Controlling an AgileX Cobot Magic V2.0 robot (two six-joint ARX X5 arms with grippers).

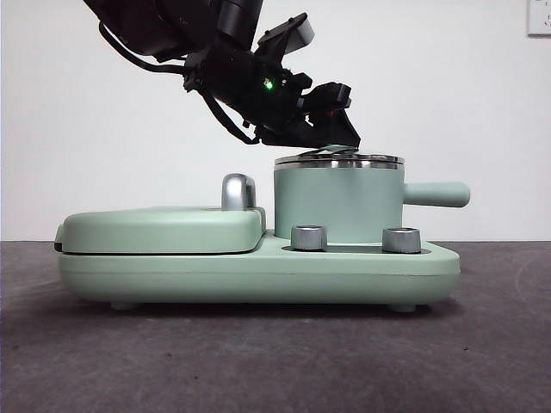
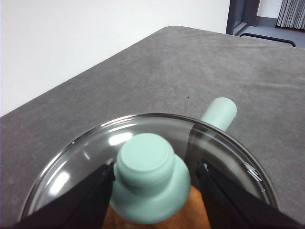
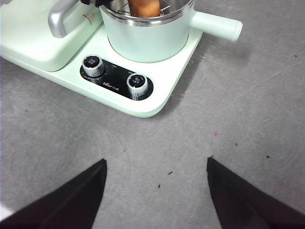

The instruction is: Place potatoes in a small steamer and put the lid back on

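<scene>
Just one lid (image 2: 143, 157), one potato (image 3: 144, 6) (inside)

Mint-green steamer (image 1: 338, 202), steel rim, clear lid (image 2: 143, 138) with mint knob, seemingly orange-brown potato (image 3: 144, 6), grey table (image 3: 238, 119)

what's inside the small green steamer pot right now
Through the glass lid an orange-brown potato shows inside the steamer. The left gripper flanks the lid's knob; the pot's bottom is hidden.

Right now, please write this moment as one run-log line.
left hand: part open around lid knob | lid: on small steamer | potato: inside | right hand: open, waiting
</scene>
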